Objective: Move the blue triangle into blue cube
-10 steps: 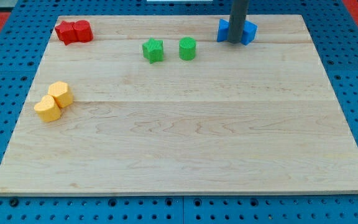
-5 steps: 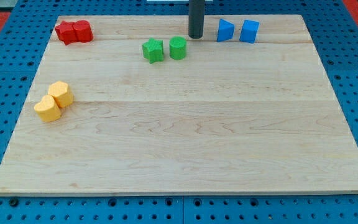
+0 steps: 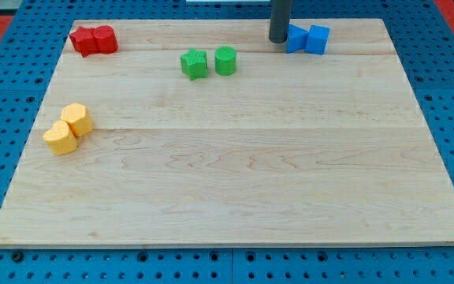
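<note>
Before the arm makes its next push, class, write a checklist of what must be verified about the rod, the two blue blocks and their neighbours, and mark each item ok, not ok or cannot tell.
1. My tip sits at the blue triangle on the view's left side: ok.
2. Blue triangle meets blue cube: ok, no gap shows.
3. Tip actually touches the triangle: cannot tell.
4. Green cylinder and green star lie clear of the push line: ok.
5. Board continues beyond the cube towards the view's right: ok.
</note>
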Action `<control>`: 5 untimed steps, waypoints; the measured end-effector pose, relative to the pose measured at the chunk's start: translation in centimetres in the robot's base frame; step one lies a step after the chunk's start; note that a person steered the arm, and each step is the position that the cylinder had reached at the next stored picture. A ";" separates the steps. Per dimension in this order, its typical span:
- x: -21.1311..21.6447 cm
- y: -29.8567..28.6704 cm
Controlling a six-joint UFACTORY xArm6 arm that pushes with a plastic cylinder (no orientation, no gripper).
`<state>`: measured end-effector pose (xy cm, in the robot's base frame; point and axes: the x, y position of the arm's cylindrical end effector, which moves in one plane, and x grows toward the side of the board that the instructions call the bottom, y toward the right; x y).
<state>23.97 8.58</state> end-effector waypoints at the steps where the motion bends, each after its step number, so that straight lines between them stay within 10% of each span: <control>1: 3.9 0.0; 5: 3.4 -8.5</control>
